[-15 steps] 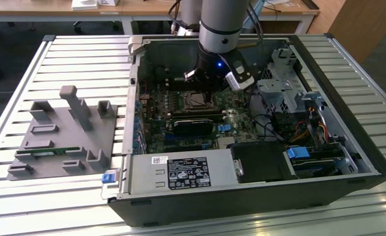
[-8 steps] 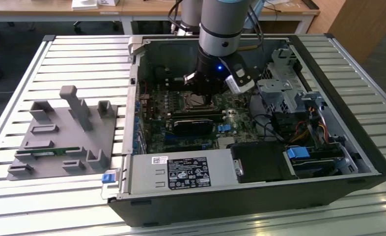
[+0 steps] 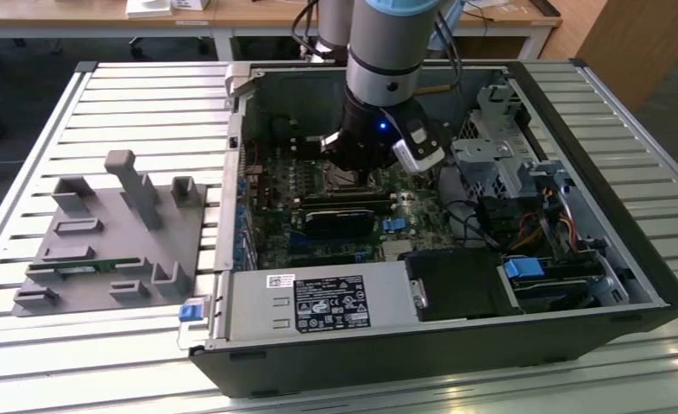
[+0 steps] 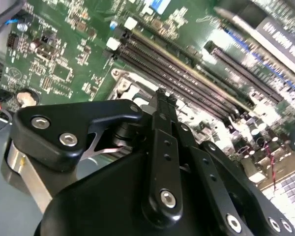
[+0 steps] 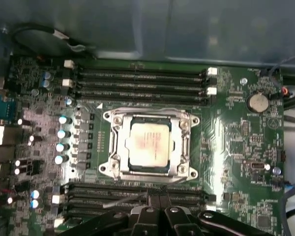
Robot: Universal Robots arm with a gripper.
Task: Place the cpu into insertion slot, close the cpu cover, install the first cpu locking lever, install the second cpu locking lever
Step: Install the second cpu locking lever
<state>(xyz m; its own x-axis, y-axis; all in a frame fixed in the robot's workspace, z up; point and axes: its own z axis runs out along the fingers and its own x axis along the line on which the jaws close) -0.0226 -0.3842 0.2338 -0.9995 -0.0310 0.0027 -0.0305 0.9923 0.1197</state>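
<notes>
In the exterior view the arm (image 3: 391, 52) reaches down into an open computer case (image 3: 431, 224) lying on a slatted metal counter (image 3: 132, 112), with the gripper (image 3: 356, 168) low over the green motherboard (image 3: 316, 185) near the far wall of the case. A grey fixture block (image 3: 109, 237) sits on the counter towards the exterior view's left, well apart from the case. That view hides the socket behind the arm; the first wrist view looks straight down on it. There the chip (image 5: 148, 144), its pale metal top up, lies flat in the socket (image 5: 150, 143), and the cover (image 5: 151, 121), a silver frame with a square window, lies closed around it. A thin wire lever (image 5: 137, 106) runs along one side of the socket, beside the memory slots (image 5: 137, 81); I cannot tell whether it is latched. A round coin battery (image 5: 258, 103) sits near the socket's corner on the board. The gripper's black fingertips (image 5: 155, 199) show close together over the second bank of memory slots (image 5: 137, 194), just beside the socket. The second wrist view shows the gripper (image 4: 162, 96) from behind: the jaws are brought together with nothing between them, their tips just above the socket's metal corner (image 4: 125, 86) beside the long slots.
</notes>
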